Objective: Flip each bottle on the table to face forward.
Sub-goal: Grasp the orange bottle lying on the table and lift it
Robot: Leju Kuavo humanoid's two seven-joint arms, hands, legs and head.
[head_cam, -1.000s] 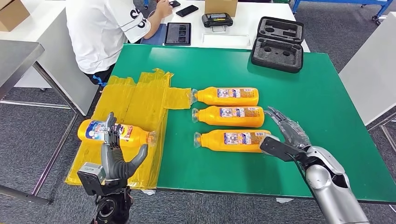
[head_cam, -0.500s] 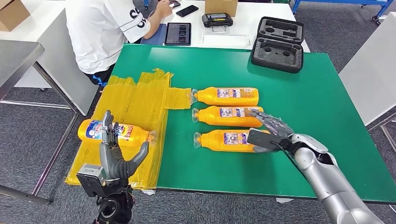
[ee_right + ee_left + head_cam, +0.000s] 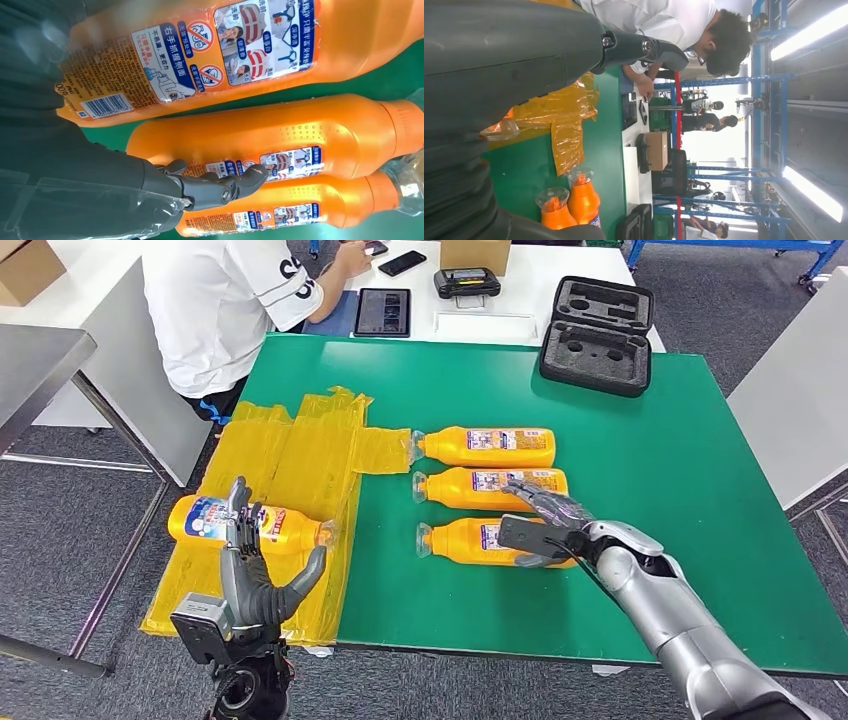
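Four orange bottles on the green bench (image 3: 640, 440): three in a row, nearest bottle (image 3: 465, 540) under right hand (image 3: 545, 525), fingers (image 3: 535, 495) spread over it. Fourth bottle (image 3: 205, 520) on yellow plastic sheet (image 3: 300, 460); left hand (image 3: 255, 575) empty, fingers apart.

The base end of the nearest bottle (image 3: 470, 541) is covered by the right hand (image 3: 545, 523) in the head view, but the fingers are not closed on it. In the right wrist view that bottle (image 3: 210, 50) is cut off by the picture's edge and partly hidden behind the blurred grey cover. The label print on the middle bottle (image 3: 490, 489) and far bottle (image 3: 487, 446) is too small to be read from the head. The left bottle (image 3: 245, 524) is partly masked by the left hand (image 3: 250, 575). The person (image 3: 230, 300) is cut off at the head view's top edge. In the left wrist view two bottles are cropped, showing necks alone.
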